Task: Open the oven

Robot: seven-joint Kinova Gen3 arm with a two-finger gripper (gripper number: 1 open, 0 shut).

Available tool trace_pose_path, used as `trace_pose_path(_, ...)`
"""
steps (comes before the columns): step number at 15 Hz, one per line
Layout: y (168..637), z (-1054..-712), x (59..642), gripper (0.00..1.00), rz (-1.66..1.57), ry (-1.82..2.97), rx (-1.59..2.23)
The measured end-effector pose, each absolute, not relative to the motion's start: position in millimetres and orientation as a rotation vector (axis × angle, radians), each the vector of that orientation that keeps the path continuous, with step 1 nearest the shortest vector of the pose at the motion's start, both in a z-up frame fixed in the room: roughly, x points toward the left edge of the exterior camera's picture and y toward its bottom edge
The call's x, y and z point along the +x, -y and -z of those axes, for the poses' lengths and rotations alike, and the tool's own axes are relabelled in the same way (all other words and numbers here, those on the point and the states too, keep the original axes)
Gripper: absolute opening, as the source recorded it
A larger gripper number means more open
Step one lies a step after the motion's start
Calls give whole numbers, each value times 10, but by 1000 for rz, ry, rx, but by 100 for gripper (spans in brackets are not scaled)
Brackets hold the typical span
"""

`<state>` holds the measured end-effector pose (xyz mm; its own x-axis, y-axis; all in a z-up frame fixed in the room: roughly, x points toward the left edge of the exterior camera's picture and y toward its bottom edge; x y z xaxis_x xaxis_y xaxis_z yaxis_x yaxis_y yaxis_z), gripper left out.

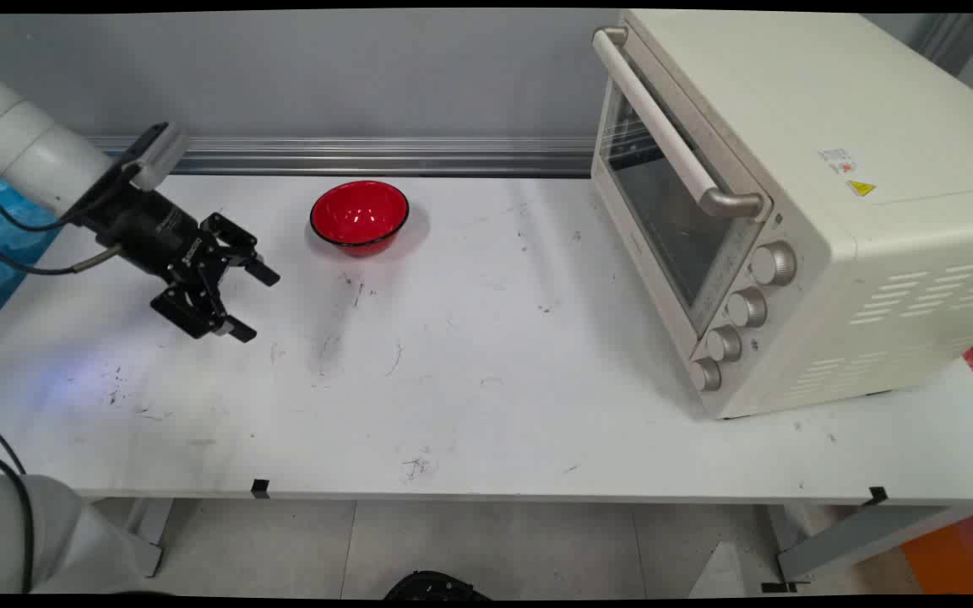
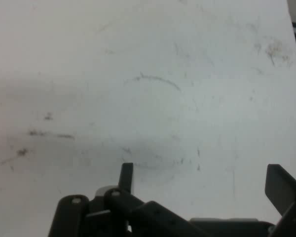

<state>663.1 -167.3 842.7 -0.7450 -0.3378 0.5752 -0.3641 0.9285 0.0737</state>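
The black two-finger gripper (image 1: 252,302) hangs wide open and empty above the scuffed white tabletop's (image 1: 470,397) left side, near a glossy red bowl (image 1: 359,216) by the far edge; a cream toaster oven (image 1: 799,203) stands at the right.

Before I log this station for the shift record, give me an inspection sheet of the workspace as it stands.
Surface: white table, scuffed with dark marks; the hand view shows only bare marked tabletop.
Job's things: red bowl upright near the back edge, empty as far as seen; cream toaster oven at the right, door closed, four knobs.
Clutter: nothing seen.
Grippers: black gripper open, holding nothing, above the table's left part, apart from the bowl.
Cables: black cables hang from the arm at the left.
Surroundings: grey wall, metal rail behind the table, tiled floor below.
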Motion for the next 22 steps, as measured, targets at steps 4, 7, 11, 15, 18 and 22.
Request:
trace_pose_path(4,1771,-8618,6485,100,-101,2431,509)
trace_pose_path(7,1858,-8801,6338,100,-129,2392,524)
trace_pose_path(11,1982,-9042,6151,100,-163,2345,532)
trace_pose_path(15,2179,-9354,5884,100,-207,2278,521)
trace_pose_path(18,2357,-9557,5677,100,-236,2227,528)
trace_pose_path(22,2603,-9789,5390,100,-261,2159,543)
